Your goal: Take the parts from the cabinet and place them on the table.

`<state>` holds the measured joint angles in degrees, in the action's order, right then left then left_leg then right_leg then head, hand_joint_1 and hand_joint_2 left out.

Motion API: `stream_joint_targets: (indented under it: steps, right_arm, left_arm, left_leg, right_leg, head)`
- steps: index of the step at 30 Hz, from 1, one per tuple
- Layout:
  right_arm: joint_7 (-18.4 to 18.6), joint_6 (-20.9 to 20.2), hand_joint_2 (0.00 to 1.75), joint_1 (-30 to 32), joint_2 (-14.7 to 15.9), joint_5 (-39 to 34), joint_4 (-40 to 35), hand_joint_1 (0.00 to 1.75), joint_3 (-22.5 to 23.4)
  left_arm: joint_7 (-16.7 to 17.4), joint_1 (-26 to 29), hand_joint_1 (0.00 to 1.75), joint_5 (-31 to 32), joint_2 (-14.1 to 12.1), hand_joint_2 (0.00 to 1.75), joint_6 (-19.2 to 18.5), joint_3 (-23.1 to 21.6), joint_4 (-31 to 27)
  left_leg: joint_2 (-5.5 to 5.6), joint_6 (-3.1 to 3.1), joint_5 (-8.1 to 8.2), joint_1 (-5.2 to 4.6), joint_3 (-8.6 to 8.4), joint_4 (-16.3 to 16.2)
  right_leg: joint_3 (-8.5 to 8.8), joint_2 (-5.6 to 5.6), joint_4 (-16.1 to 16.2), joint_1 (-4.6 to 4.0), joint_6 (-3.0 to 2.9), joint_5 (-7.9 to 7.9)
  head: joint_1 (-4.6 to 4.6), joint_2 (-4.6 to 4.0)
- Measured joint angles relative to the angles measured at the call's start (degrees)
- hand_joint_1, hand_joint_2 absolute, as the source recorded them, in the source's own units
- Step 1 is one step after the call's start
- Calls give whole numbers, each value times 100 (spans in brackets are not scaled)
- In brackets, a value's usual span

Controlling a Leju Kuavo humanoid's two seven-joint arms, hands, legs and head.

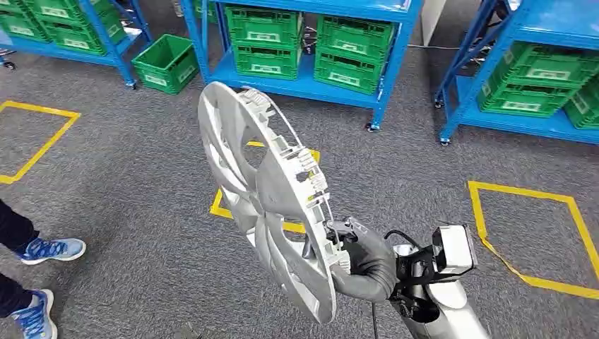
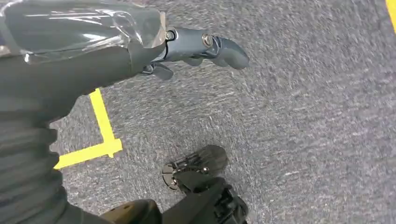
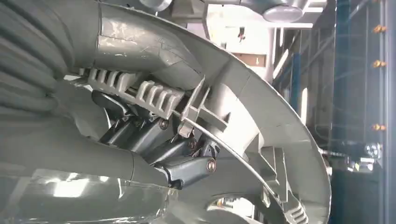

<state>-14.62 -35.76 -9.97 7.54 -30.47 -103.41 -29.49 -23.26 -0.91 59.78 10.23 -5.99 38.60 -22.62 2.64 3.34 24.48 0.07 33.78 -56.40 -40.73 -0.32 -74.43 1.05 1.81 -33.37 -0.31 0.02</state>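
Right hand's got the hubcap up in the air

The right hand (image 1: pixel 364 265) grips the silver hubcap (image 1: pixel 265 191) at its lower rim, fingers (image 3: pixel 182 168) curled through the clips, disc tilted on edge over grey carpet (image 1: pixel 141 183). Left hand (image 2: pixel 196 49) hangs with fingers loosely apart, holding nothing. Blue racks (image 1: pixel 395 56) with green crates (image 1: pixel 353 46) stand behind, and a person's blue sneakers (image 1: pixel 49 248) sit off to the left.

- Head view: bright, even light, sharp, soft shadows on the carpet (image 1: pixel 141 176).
- Left wrist view: carpet streaked with motion blur.
- Right wrist view: fairly bright, ceiling lights (image 3: pixel 280 14) glare overexposed.
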Motion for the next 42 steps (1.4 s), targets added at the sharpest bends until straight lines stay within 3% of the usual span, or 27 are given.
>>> stream_joint_targets:
  steps: [2,3,4,5,8,9,10,12,13,21,22,23,24,25,26,28,29,30,32,33,34,36,38,39,40,41,42]
  right_arm:
    - [0,0,175,-12,2,0,0,175,0]
    - [2,0,175,-18,2,0,0,175,2]
    - [0,0,175,-18,2,0,0,175,2]
    - [0,0,175,-14,0,2,-2,175,0]
    - [2,-2,175,-14,-2,0,-2,175,-2]
    - [0,-7,175,-25,-13,2,-2,175,0]
    - [0,-7,175,-22,-22,2,-2,175,0]
    - [-2,-7,175,-21,-28,2,-2,175,0]
    - [-2,-7,175,-19,-26,2,-2,175,0]
    - [-2,-7,175,-17,-26,2,0,175,0]
    - [-2,-11,175,-8,-31,9,2,175,-4]
    - [-2,-13,175,-11,-35,11,2,175,-4]
    - [-2,-18,175,-14,-46,11,0,175,0]
    - [7,-26,175,-22,-61,20,0,175,0]
    - [-4,-26,175,-26,-59,7,-2,175,2]
    - [-2,-26,175,-3,-37,11,4,175,4]
    - [-2,-26,175,5,-33,13,7,175,2]
    - [-2,-26,175,16,-31,13,7,175,0]
    - [-2,-28,175,19,-24,13,9,175,0]
    - [-2,-28,175,16,-24,13,9,175,0]
    - [-2,-28,175,16,-22,13,9,175,0]
    - [-2,-31,175,20,-22,9,7,175,0]
    - [2,-31,175,19,-22,15,7,175,-9]
    - [2,-31,175,18,-35,13,7,175,-13]
    - [7,-33,175,12,-46,15,7,175,-15]
    - [4,-33,175,20,-59,11,7,175,-15]
    - [4,-31,175,20,-52,11,6,175,-15]
  left_arm:
    - [0,0,0,0,11,175,0,7,0]
    - [0,0,0,0,20,175,0,9,0]
    - [0,-3,0,0,26,175,0,11,0]
    - [0,-2,0,0,28,175,0,15,0]
    - [0,27,0,2,31,175,-2,39,0]
    - [2,32,0,4,13,175,-2,48,-2]
    - [2,29,0,4,22,175,-2,52,-2]
    - [2,11,0,4,22,175,-4,57,-2]
    - [2,11,0,4,22,175,-4,57,-2]
    - [4,11,0,4,22,175,-4,57,-2]
    - [11,17,0,4,24,175,-9,57,-2]
    - [11,17,0,4,22,175,-9,59,-2]
    - [11,-8,0,4,15,175,-11,59,-7]
    - [13,4,0,5,17,175,-15,66,-11]
    - [13,-13,0,4,17,175,-15,66,-11]
    - [13,-26,0,7,30,175,-20,66,-11]
    - [15,-18,0,7,33,175,-26,66,-11]
    - [15,-12,0,7,33,175,-33,68,-11]
    - [17,-12,0,7,35,175,-31,68,-11]
    - [18,-13,0,7,39,175,-31,68,-11]
    - [17,-11,0,7,44,175,-31,68,-11]
    - [22,-12,0,7,39,175,-31,68,-11]
    - [22,13,0,7,37,175,-28,68,-11]
    - [22,19,0,7,20,175,-28,74,-13]
    - [24,25,0,7,18,175,-24,76,-11]
    - [24,13,0,7,17,175,-22,76,-13]
    - [24,-2,0,7,15,175,-22,74,-13]
  left_leg:
    - [157,-15,-5,3,-2,-24]
    - [222,-28,2,4,9,-54]
    - [269,-61,16,-12,61,-109]
    - [318,-95,19,-32,107,-137]
    - [430,-175,-18,6,168,-131]
    - [316,-197,31,15,182,-193]
    - [34,-248,166,-14,262,-377]
    - [-195,-318,598,48,665,-1208]
    - [-210,-328,672,55,748,-1389]
    - [-219,-334,718,58,804,-1502]
    - [-276,-373,505,100,834,-1538]
    - [-364,-342,187,100,445,-816]
    - [-624,-221,78,-2,120,-160]
    - [-361,-81,-44,44,36,24]
    - [-312,-40,-69,48,43,29]
    - [-148,-35,-73,40,56,25]
    - [-61,-35,-73,35,64,19]
    - [23,-36,-73,35,64,17]
    - [205,-42,-73,42,57,-3]
    - [294,-55,-65,44,58,-30]
    - [363,-83,-47,45,79,-68]
    - [463,-154,-36,8,142,-113]
    - [531,-200,-62,39,174,-97]
    - [564,-223,-46,39,195,-126]
    - [185,-262,37,5,231,-236]
    - [-58,-295,203,10,356,-505]
    - [-181,-320,425,40,574,-944]
  right_leg:
    - [484,48,963,11,103,398]
    - [759,218,1509,31,122,580]
    - [829,469,1693,46,69,582]
    - [832,370,1697,31,10,617]
    - [818,252,1700,7,-60,651]
    - [833,183,1719,67,-85,664]
    - [841,130,1720,56,-136,655]
    - [845,10,1716,34,-157,642]
    - [844,-16,1716,28,-161,639]
    - [842,-32,1715,26,-161,639]
    - [849,-273,1714,20,-170,624]
    - [864,-349,1715,17,-172,617]
    - [885,-518,1719,-51,-78,576]
    - [858,-309,1606,-14,10,473]
    - [706,-135,1281,-5,-36,298]
    - [246,-5,331,-4,-90,-68]
    - [51,10,-31,-4,-75,-158]
    - [3,10,-99,-2,-38,-131]
    - [298,29,578,24,86,215]
    - [575,106,1170,46,141,455]
    - [798,312,1653,82,154,612]
    - [814,283,1672,42,9,615]
    - [804,215,1661,4,-35,623]
    - [817,157,1692,86,-74,646]
    - [833,107,1696,73,-98,649]
    - [841,48,1694,67,-161,635]
    - [843,-7,1693,43,-181,623]
  head:
    - [0,0]
    - [2,0]
    - [2,0]
    - [-11,0]
    - [-9,0]
    - [-2,0]
    - [-41,0]
    - [-57,0]
    - [-57,0]
    - [-57,0]
    - [-59,0]
    - [-59,0]
    - [-63,0]
    - [-33,0]
    - [-29,0]
    - [-13,0]
    - [-15,0]
    - [-15,0]
    - [-13,0]
    - [-11,0]
    - [-11,0]
    - [-20,0]
    - [-17,0]
    - [-18,0]
    - [-22,0]
    - [-72,0]
    - [-64,0]
